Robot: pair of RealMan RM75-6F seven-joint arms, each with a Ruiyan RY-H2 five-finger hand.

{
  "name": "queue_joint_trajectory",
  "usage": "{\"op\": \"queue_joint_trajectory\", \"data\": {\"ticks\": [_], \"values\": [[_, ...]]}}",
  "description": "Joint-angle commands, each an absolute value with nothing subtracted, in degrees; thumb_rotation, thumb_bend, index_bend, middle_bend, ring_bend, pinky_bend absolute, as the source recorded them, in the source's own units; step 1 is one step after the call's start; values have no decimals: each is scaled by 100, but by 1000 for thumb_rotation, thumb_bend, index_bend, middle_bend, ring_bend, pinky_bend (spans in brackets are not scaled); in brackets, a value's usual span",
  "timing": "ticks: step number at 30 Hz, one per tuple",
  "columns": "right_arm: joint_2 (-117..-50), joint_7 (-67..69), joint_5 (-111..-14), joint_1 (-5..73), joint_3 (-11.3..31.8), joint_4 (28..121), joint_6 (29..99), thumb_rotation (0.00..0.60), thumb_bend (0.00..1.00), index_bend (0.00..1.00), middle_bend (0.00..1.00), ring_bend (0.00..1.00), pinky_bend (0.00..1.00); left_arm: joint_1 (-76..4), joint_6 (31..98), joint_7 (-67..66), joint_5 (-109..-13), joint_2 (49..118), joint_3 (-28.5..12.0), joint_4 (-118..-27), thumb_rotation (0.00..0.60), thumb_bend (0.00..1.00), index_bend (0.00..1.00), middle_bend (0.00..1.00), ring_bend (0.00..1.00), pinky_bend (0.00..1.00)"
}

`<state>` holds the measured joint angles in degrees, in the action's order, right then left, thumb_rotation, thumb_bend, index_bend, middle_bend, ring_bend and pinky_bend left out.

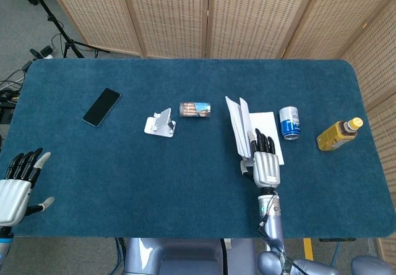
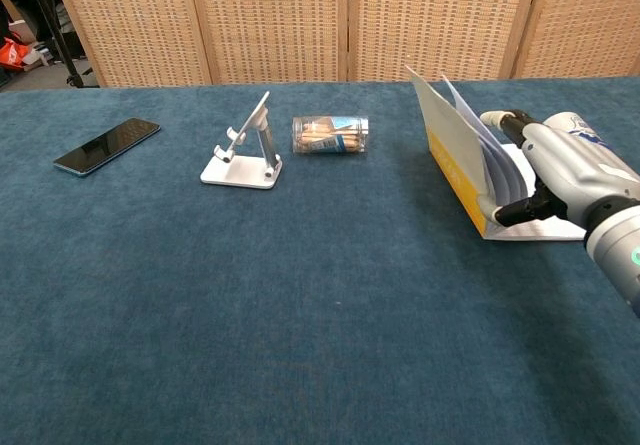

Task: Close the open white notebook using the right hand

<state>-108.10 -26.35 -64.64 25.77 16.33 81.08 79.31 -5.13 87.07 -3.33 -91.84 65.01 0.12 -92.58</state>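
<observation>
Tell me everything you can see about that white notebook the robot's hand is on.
The notebook is thin, with white paper pages and a cover whose outer face shows a yellow band in the chest view. It is half closed: its left half stands raised, nearly upright, pages fanned slightly apart, while the right half lies flat on the blue table. The right hand rests against the raised half, fingers on the inner pages. The notebook sits right of centre, beside the blue can, apart from it.
</observation>
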Motion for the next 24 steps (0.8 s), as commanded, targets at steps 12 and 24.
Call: {"op": "queue_joint_trajectory", "data": {"ticks": [12,24], "values": [[-10370,-2608,-6618,2517,1819,8345,8111,600,453,0,0,0,0,-506,8696,-338,-9145,6483,5,-9286,600,53,0,0,0,0],[-9170,-2635,-7129,2175,1529,8966,8280,600,440,0,0,0,0,-508,8663,-304,-9057,6466,-25,-9261,600,53,0,0,0,0]]}}
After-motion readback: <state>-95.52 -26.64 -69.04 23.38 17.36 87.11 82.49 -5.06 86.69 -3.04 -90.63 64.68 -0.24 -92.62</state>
